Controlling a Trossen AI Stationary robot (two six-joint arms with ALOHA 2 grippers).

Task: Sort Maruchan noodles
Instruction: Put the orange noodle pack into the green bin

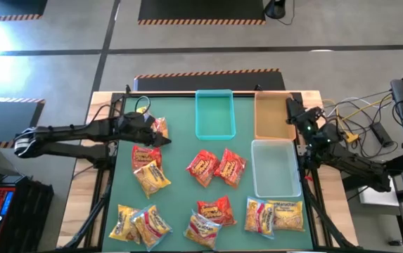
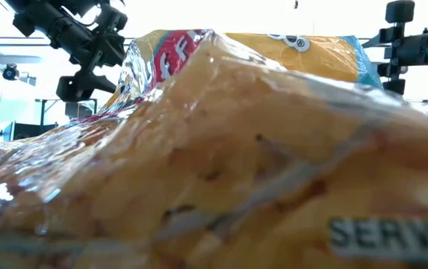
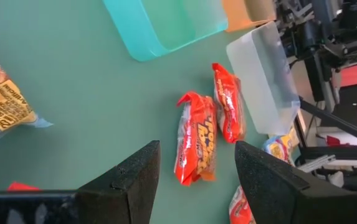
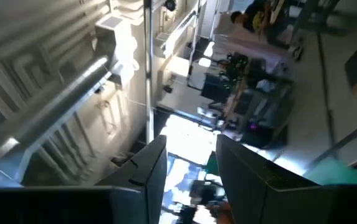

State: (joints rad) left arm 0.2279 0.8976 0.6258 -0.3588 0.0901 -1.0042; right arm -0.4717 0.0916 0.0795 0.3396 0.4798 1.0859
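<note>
Noodle packets (image 1: 208, 193) scattered over the green table (image 1: 180, 154): two red ones (image 1: 216, 167) side by side mid-table, yellow ones at the left and along the near edge, one yellow packet pressed right up against the low camera. Teal tray (image 1: 215, 114), tan tray (image 1: 271, 116) and clear tray (image 1: 276, 167) at the far and right side, nothing in them. Left gripper (image 1: 160, 138) over the left part of the table, just beside a packet, jaws partly open, holding nothing. Right gripper (image 1: 290, 105) raised by the tan tray, pointing off the table, jaws narrowly parted, nothing between them.
</note>
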